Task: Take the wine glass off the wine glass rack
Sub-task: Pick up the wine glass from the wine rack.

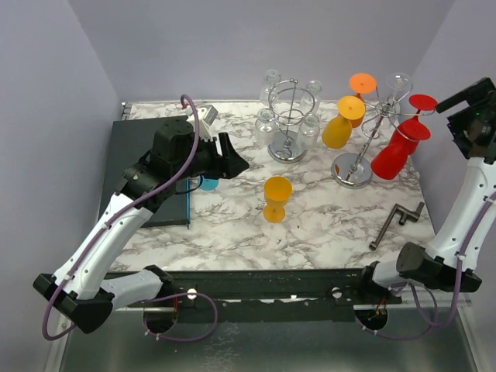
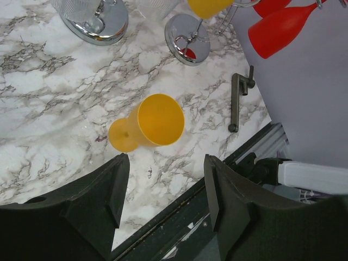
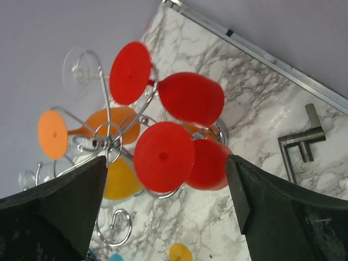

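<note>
Two red glasses hang near the table's right edge, untouched.

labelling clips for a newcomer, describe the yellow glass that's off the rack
On the marble table, look in front of the two chrome racks, near the middle. The yellow glass stands alone on its foot; the other yellow one hangs from the right-hand rack.
</note>
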Robot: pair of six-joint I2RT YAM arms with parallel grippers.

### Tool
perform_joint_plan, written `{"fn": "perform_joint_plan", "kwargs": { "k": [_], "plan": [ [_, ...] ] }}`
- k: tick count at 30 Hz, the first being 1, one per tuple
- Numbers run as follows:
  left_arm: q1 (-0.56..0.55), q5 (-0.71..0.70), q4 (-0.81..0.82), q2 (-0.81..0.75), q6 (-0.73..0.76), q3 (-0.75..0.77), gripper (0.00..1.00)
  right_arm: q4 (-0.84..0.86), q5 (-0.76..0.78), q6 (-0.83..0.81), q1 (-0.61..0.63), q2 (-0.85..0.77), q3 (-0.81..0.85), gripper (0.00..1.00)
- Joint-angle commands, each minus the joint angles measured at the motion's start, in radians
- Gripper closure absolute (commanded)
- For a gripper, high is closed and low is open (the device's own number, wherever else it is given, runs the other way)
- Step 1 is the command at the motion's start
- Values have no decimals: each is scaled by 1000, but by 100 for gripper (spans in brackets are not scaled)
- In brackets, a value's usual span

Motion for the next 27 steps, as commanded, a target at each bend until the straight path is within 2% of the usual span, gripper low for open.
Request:
{"fn": "perform_joint_plan", "kwargs": {
  "k": [1, 3, 6, 9, 12, 23, 24, 27],
  "plan": [
    [-4, 40, 31, -33, 13, -2, 37, -14, -270, -33, -172, 9, 56, 4],
    [-6, 40, 33, -36, 14, -2, 37, -25, -309, -29, -204, 13, 35, 4],
    [-6, 42, 34, -39, 16, -1, 37, 27, -358, -14, -239, -54, -92, 7],
    [-5, 43, 35, -42, 17, -5, 37, 73, -405, 6, -265, -110, -212, 16],
    [-6, 46, 41, -45, 15, -13, 37, 112, -415, 27, -271, -146, -311, 20],
    [-4, 48, 93, -72, -4, -66, 37, 265, -452, 146, -275, -213, -514, 26],
    [-4, 50, 99, -74, -2, -68, 37, 318, -466, 191, -275, -223, -543, 29],
    [-5, 54, 103, -75, 0, -68, 37, 353, -472, 224, -274, -220, -552, 31]
  ]
}}
